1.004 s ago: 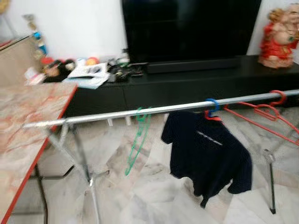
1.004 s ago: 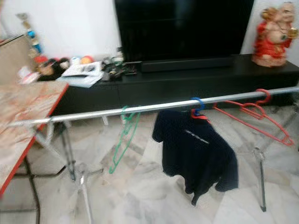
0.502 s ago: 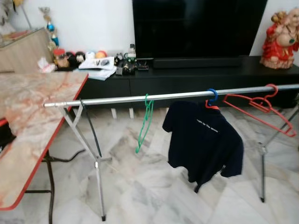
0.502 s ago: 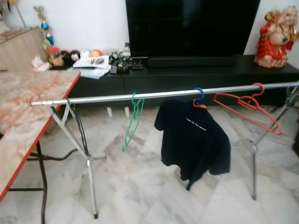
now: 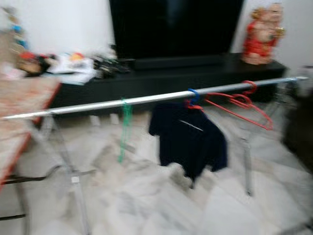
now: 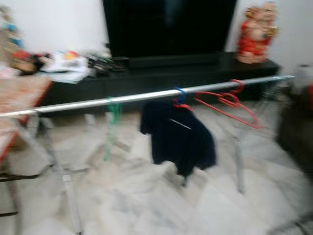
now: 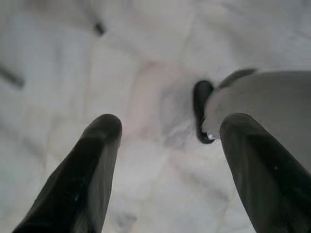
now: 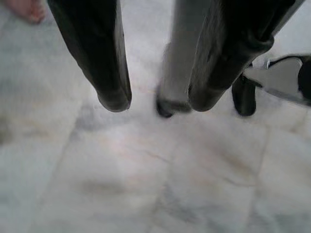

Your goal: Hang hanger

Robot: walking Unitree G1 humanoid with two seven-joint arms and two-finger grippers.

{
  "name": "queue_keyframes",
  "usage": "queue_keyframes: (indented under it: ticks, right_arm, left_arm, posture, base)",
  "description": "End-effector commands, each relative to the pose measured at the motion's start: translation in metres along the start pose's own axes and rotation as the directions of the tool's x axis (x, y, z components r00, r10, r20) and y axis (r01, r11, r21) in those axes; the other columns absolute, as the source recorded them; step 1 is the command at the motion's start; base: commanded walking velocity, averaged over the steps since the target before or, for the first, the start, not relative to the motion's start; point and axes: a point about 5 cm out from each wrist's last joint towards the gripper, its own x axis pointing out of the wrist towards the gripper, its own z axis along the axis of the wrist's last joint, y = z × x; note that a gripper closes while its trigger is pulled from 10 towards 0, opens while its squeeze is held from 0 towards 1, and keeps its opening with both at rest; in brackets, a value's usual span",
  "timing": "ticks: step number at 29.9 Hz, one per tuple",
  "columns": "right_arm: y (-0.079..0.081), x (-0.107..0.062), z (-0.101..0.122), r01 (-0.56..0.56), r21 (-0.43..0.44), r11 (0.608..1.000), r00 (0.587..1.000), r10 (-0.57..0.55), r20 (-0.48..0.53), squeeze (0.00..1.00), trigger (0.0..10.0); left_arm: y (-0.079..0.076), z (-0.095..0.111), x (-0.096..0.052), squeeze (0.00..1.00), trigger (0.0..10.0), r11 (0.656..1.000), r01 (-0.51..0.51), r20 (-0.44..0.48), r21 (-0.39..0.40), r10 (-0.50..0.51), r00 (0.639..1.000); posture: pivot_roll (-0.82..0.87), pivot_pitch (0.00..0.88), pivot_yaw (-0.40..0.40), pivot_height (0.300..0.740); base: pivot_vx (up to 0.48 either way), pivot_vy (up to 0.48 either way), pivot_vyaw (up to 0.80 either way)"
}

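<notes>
A long silver rail [image 5: 146, 99] on metal legs crosses the blurred head views. On it hang a green hanger [image 5: 124, 128], a dark navy T-shirt [image 5: 188, 139] on a blue-hooked hanger [image 5: 193, 95], and a red hanger [image 5: 239, 105] near the right end. My left gripper [image 7: 167, 160] hangs open over the marble floor, nothing between its fingers [image 7: 82, 179]. My right gripper [image 8: 158, 99] is also open above the floor, holding nothing.
A marble-topped table with a red edge [image 5: 22, 122] stands at the left. Behind the rail is a black TV cabinet [image 5: 161, 81] with clutter and a red figurine [image 5: 259, 36]. Something dark [image 5: 301, 132] sits at the right edge. A person's bare foot [image 8: 26, 9] shows in the right wrist view.
The head camera has swung to the right and the picture has blurred; the rail and hangers now sit further left in frame. Nothing on the rail has moved.
</notes>
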Motion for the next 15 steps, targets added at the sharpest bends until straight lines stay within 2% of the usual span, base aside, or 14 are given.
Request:
queue_keyframes:
  ticks: [1, 3, 15]
  right_arm:
    - [-0.0048, -0.0009, -0.0051, 0.012, 0.002, 1.000, 1.000, -0.012, -0.019, 0.00, 10.0]
    - [-0.0048, -0.0009, -0.0051, 0.012, 0.001, 1.000, 1.000, -0.012, -0.020, 0.00, 10.0]
    - [-0.0042, -0.0008, -0.0048, 0.011, 0.005, 1.000, 1.000, -0.011, -0.021, 0.00, 10.0]
  left_arm:
    - [-0.0018, 0.0023, 0.0005, 0.00, 10.0, 0.999, 0.005, 0.009, 0.032, -0.006, 1.000]
    - [-0.0021, 0.0023, 0.0005, 0.00, 10.0, 0.999, 0.006, 0.007, 0.042, -0.006, 1.000]
    - [-0.0029, 0.0020, 0.0006, 0.00, 10.0, 1.000, 0.006, 0.008, 0.010, -0.006, 1.000]
  posture:
    - [0.14, 0.000, 0.012, 0.740]
    - [0.14, 0.000, 0.012, 0.740]
    - [0.14, 0.000, 0.015, 0.740]
  base:
    - [0.000, -0.480, -0.79]
    - [0.000, -0.480, -0.79]
    - [0.000, 0.000, -0.79]
